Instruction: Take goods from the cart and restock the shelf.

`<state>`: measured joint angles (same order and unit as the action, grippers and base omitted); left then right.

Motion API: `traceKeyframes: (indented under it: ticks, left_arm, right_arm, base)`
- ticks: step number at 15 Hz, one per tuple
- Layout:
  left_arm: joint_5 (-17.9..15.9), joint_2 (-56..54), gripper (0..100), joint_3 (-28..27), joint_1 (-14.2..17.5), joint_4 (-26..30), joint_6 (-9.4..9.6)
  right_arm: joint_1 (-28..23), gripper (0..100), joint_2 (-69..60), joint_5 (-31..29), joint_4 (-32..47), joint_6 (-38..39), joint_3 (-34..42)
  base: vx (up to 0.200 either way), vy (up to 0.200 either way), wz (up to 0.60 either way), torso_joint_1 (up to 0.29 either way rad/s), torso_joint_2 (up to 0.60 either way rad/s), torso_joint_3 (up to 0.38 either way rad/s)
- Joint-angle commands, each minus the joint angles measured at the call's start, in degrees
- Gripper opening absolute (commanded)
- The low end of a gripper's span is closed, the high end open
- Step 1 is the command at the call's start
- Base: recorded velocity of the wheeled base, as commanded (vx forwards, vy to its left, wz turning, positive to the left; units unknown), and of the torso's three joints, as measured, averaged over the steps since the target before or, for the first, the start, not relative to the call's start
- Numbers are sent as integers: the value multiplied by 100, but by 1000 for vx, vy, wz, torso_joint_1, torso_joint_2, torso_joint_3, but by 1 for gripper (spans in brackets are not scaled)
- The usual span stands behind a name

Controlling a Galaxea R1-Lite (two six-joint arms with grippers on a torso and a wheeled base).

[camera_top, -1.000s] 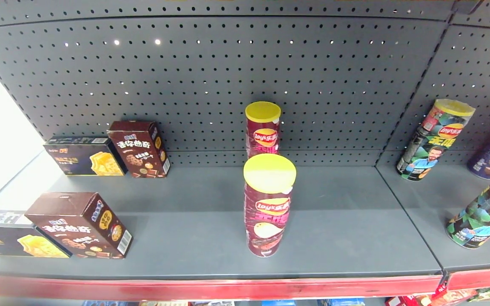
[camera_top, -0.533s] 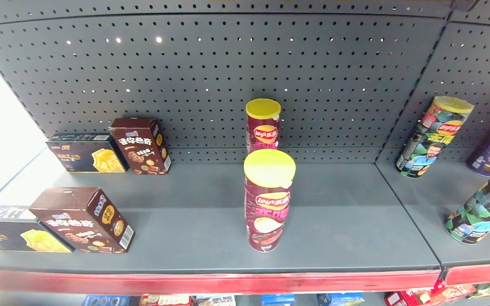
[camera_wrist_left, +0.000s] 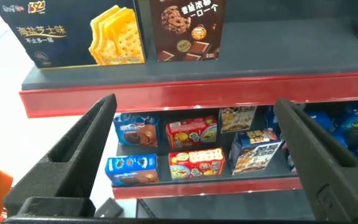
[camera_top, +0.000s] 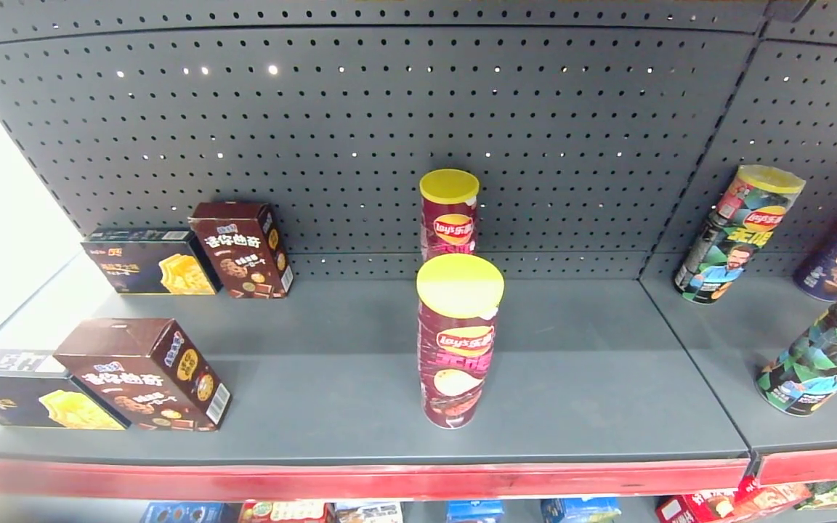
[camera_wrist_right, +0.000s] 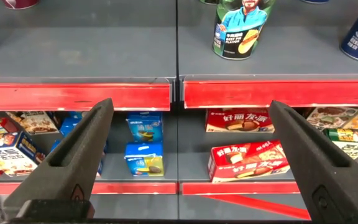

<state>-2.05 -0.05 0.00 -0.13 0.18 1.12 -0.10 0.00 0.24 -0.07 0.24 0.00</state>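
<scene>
Shop: pegboard shelf (camera_top: 593,378) w/ red rail (camera_top: 360,479), chip cans (camera_top: 458,341), biscuit boxes (camera_top: 142,374)

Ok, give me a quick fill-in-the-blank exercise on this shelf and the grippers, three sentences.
1. The front chip can and the rear chip can both have ____ lids.
2. Both cans stand ____ on the shelf.
3. The left gripper and the right gripper are both ____, holding nothing.
Missing words: yellow; upright; open.
</scene>
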Motion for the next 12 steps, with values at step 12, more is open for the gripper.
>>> traceKeyframes:
  ticks: [12]
  left_arm:
    - [3, 5, 100, 0, -4, -1, -7]
  right_arm:
    - [1, 100, 0, 2, -1, 11, 0]
  base:
    - [0, 0, 0, 0, 0, 0]
